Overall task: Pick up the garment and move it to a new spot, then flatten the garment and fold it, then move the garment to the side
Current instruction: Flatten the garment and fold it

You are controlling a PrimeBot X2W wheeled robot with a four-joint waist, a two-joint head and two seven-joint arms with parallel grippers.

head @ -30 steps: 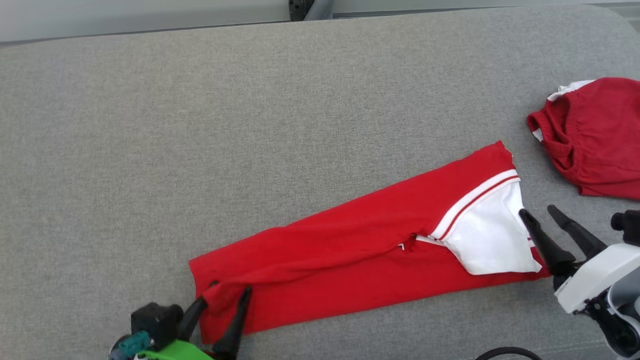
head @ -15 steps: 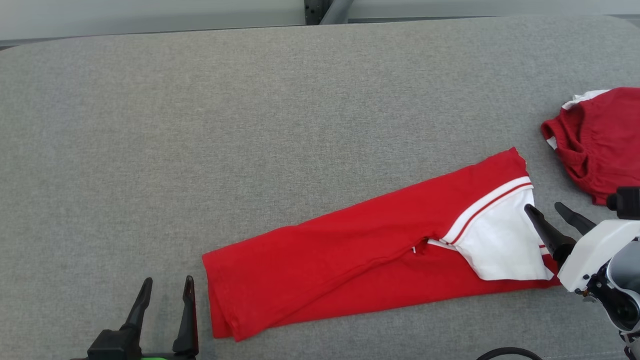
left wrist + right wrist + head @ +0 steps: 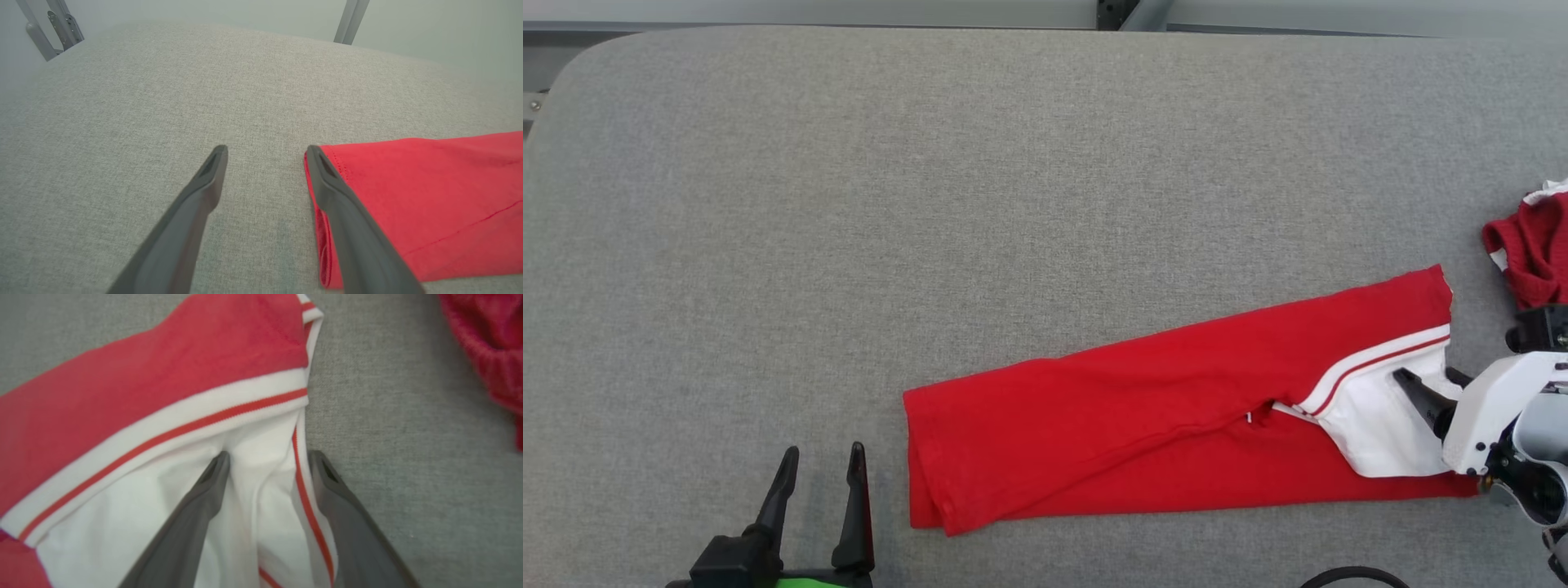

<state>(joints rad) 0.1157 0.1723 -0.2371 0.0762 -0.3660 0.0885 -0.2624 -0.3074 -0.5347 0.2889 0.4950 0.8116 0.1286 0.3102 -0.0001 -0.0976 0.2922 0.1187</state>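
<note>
Lying with 1 lengthwise fold, garment point(image 3: 1143, 408) likely needs more folding, side move; left gripper point(image 3: 823, 449) spread, empty; right gripper point(image 3: 269, 454) spread astride its end.

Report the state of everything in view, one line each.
Red garment: folded into a long strip, flat on the grey pad.
Left hand: open, empty, beside its left end.
Right hand: open, straddling the white edge.
Dark red garment: crumpled, partly out of frame.

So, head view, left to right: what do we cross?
left gripper → red garment → dark red cloth. The right gripper overlaps the garment's white end, so it is left unplaced.
</note>
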